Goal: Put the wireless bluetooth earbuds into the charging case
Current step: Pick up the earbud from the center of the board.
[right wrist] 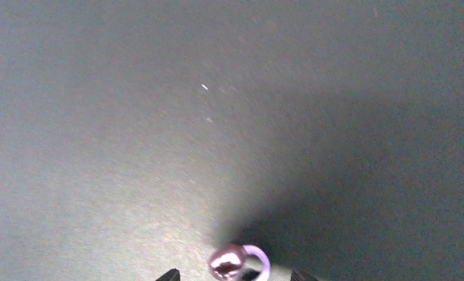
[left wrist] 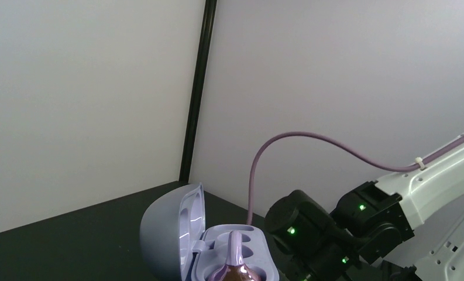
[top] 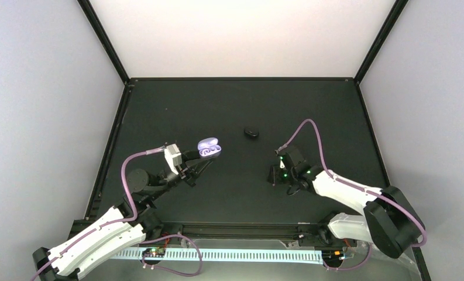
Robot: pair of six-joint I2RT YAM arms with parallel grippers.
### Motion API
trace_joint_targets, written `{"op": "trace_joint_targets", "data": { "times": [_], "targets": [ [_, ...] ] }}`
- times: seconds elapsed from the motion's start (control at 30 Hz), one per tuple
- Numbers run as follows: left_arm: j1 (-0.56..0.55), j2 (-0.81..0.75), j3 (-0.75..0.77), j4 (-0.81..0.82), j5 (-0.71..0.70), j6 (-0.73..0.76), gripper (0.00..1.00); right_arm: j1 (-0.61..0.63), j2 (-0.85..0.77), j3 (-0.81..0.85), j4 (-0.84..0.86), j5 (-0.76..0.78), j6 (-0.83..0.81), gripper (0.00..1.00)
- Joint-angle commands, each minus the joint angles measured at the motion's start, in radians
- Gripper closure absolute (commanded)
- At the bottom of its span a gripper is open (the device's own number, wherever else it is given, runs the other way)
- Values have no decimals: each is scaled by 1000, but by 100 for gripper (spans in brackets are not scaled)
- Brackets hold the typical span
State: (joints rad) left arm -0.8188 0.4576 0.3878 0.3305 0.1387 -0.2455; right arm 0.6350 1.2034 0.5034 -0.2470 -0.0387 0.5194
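Observation:
The lavender charging case (top: 209, 147) is held off the table at the tips of my left gripper (top: 206, 158), which is shut on it. The case's lid (left wrist: 169, 231) stands open in the left wrist view, and one lilac earbud (left wrist: 236, 262) sits in the tray; my left fingers are out of that view. A second earbud (right wrist: 239, 261) lies on the black mat between the fingertips (right wrist: 171, 274) of my right gripper (right wrist: 236, 275). That gripper is open, its jaws standing apart on either side of the bud without touching it. My right gripper (top: 278, 174) points down at the mat.
A small black oval object (top: 251, 133) lies on the mat behind and between the two grippers. The right arm's wrist (left wrist: 311, 234) shows close behind the case in the left wrist view. Black frame posts and white walls ring the mat.

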Motion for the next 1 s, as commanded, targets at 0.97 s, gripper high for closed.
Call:
{"op": "trace_joint_targets", "data": {
  "times": [0.97],
  "targets": [
    [-3, -20, -4, -10, 4, -15, 98, 38, -17, 90, -112, 36, 95, 54]
  ]
}}
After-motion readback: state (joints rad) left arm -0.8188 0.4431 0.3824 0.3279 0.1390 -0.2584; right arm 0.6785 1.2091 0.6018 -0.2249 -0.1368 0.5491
